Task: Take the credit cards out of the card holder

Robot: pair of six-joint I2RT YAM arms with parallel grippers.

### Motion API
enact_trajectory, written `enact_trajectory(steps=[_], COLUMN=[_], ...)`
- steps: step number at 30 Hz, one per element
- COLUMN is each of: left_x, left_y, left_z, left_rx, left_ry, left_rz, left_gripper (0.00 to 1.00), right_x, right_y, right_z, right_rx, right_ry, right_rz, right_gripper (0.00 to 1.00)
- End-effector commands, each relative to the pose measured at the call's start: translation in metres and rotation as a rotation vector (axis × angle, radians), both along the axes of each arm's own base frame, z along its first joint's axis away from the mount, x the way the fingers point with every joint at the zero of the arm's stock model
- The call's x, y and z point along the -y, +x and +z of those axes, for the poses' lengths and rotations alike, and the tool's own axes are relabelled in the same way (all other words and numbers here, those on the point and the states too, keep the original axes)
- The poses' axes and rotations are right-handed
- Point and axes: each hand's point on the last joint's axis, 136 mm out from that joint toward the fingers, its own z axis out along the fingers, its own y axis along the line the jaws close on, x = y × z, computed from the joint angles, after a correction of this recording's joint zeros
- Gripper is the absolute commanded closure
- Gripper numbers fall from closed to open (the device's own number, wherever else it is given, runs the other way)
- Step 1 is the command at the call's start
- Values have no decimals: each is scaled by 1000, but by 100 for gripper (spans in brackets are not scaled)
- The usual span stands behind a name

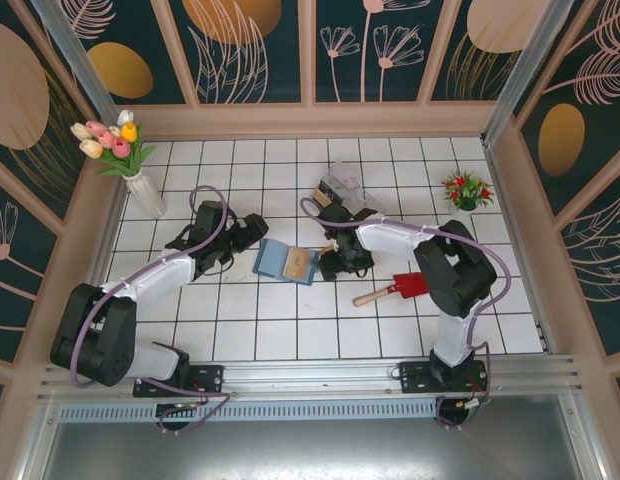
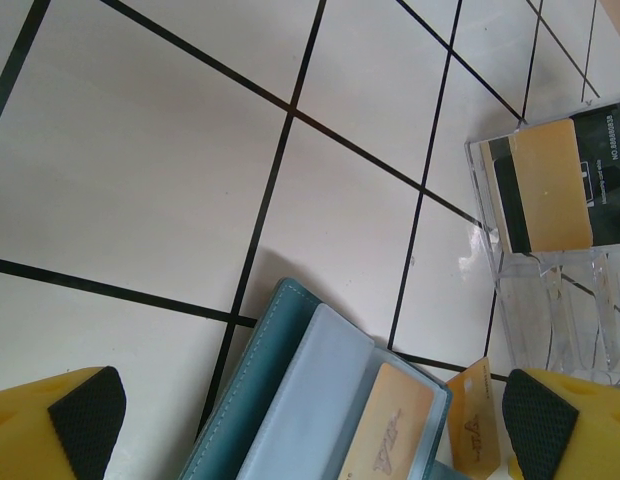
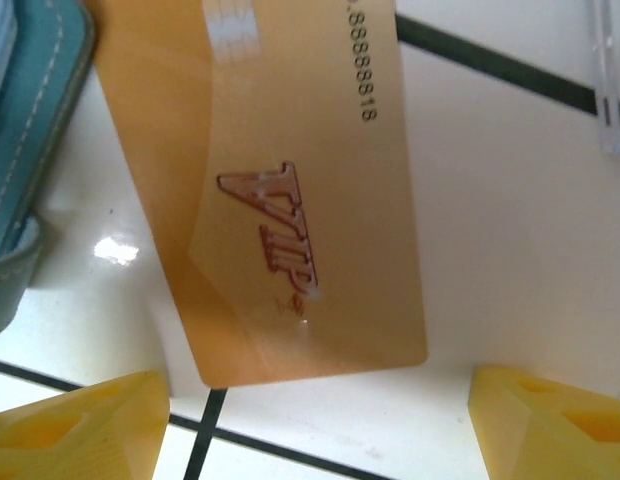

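The slate-blue card holder lies open on the white tiles between my two grippers. A tan card sits in its clear pocket. A second tan card marked VIP is tilted up just off the holder's right edge, between the fingers of my right gripper. That gripper is open, its yellow fingers wide apart. My left gripper is also open, hovering just off the holder's back left corner. A dark grey card stands in the clear box behind another tan card.
The clear plastic box stands just behind the right gripper. A red-bladed toy shovel lies to the right of the holder. A vase of tulips stands at the back left, a small potted plant at the back right.
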Motion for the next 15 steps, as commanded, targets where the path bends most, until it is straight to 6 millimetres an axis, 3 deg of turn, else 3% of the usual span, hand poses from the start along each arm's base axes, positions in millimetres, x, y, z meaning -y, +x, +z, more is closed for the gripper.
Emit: enact_trajectory(steps=[1, 7, 15], left_x=[-2, -2, -2], left_y=[3, 3, 2], left_z=[3, 2, 0], left_rx=[14, 14, 9], left_ry=[9, 13, 17], left_rz=[-5, -7, -12], left_gripper=[2, 1, 1], right_x=[7, 3, 0], right_y=[-1, 9, 10], right_z=[-6, -5, -19], right_rx=[-23, -10, -49], right_ry=[-71, -81, -82], right_rz=[31, 47, 44], right_gripper=[20, 26, 39])
